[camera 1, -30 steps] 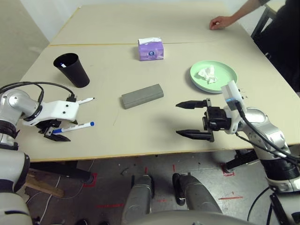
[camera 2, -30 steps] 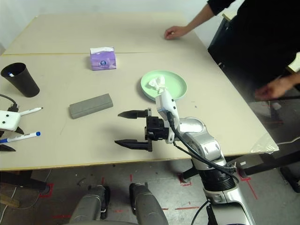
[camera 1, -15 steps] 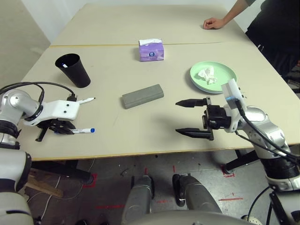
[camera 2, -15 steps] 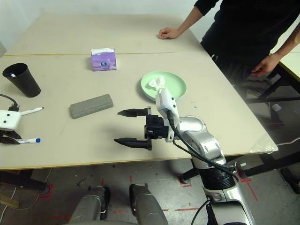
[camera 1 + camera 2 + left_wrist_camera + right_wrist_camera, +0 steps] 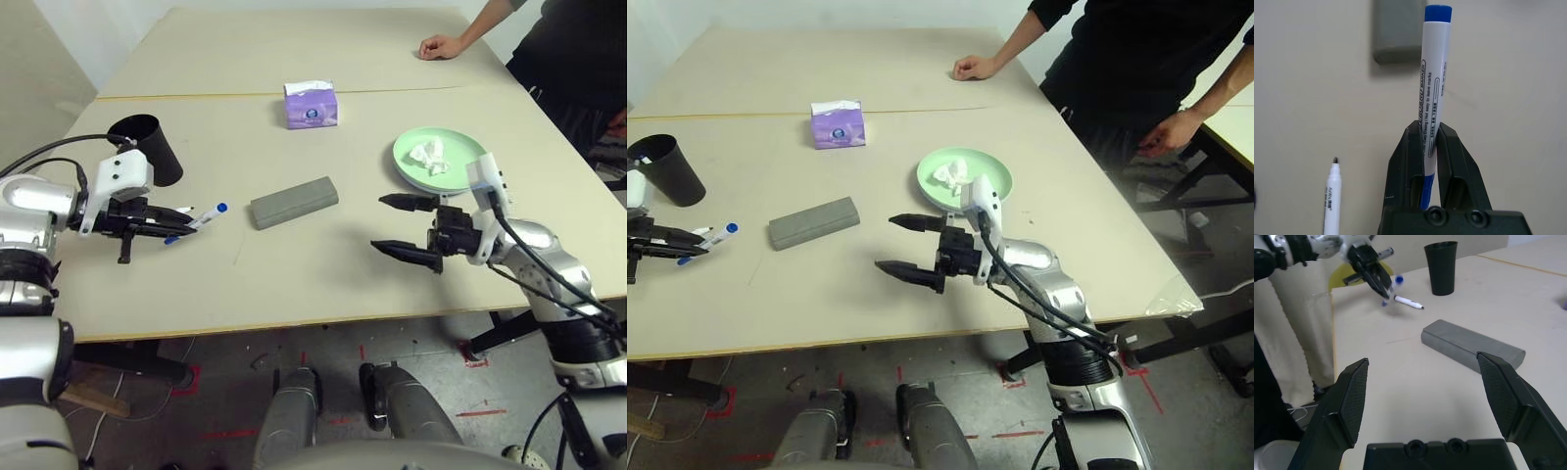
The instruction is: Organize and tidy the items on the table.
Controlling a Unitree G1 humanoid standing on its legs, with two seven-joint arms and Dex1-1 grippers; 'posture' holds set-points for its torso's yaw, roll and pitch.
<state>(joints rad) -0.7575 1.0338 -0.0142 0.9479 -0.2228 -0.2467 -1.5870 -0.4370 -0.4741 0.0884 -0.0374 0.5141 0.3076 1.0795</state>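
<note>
My left gripper (image 5: 174, 217) is shut on the blue-capped white marker (image 5: 1432, 83), holding it just above the table (image 5: 323, 264) near the black cup. The black-capped marker (image 5: 1331, 196) lies on the table beside it. The grey glasses case (image 5: 294, 201) rests at the middle. At the right, a light-green plate (image 5: 468, 149) holds a crumpled white tissue (image 5: 428, 155). My right gripper (image 5: 378, 222) hovers open in front of the plate, nothing between its fingers, pointing toward the case (image 5: 1471, 345).
A black cup (image 5: 157, 147) stands at the left, just beyond my left gripper. A purple tissue box (image 5: 312, 103) sits behind the case near the table's seam. A person stands at the far right corner with a hand (image 5: 441, 46) on the table.
My left gripper shut on the blue-capped marker, picked it up off the table and carried it farther in, toward the cup. The right gripper stayed open, shifting slightly.
</note>
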